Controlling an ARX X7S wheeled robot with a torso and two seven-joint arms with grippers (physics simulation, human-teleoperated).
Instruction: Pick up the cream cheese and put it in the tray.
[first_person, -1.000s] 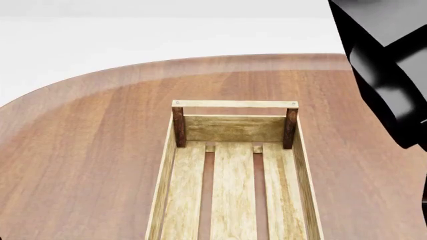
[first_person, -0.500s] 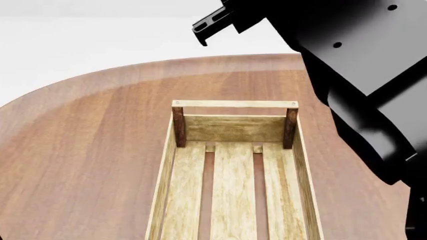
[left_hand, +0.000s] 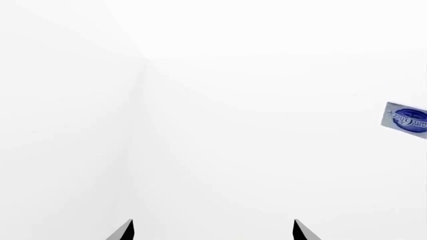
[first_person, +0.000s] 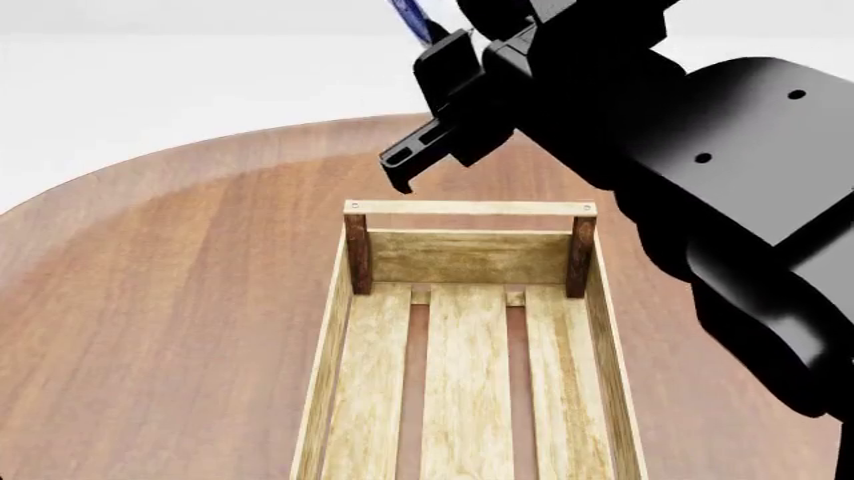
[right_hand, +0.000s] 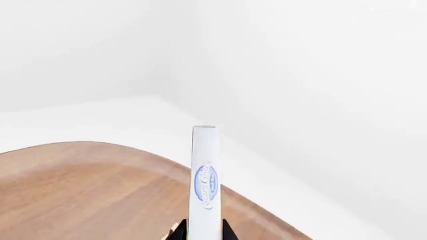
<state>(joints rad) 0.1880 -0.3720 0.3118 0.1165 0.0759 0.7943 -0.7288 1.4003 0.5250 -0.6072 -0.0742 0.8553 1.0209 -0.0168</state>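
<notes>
Above slatted wooden tray (first_person: 350, 350), right fingers (right_hand: 228, 231) clamp flat cream cheese (right_hand: 204, 180); left fingers (left_hand: 303, 232) apart.

Tray on table, cheese held above and beyond it.

The tray (first_person: 467, 370) sits on the table (first_person: 174, 300), running lengthwise away from the robot. The right gripper (first_person: 434, 60) hangs above the table past the tray's far end, gripping the cheese (right_hand: 204, 180) edge-up between its fingers. Nothing lies in the tray.
</notes>
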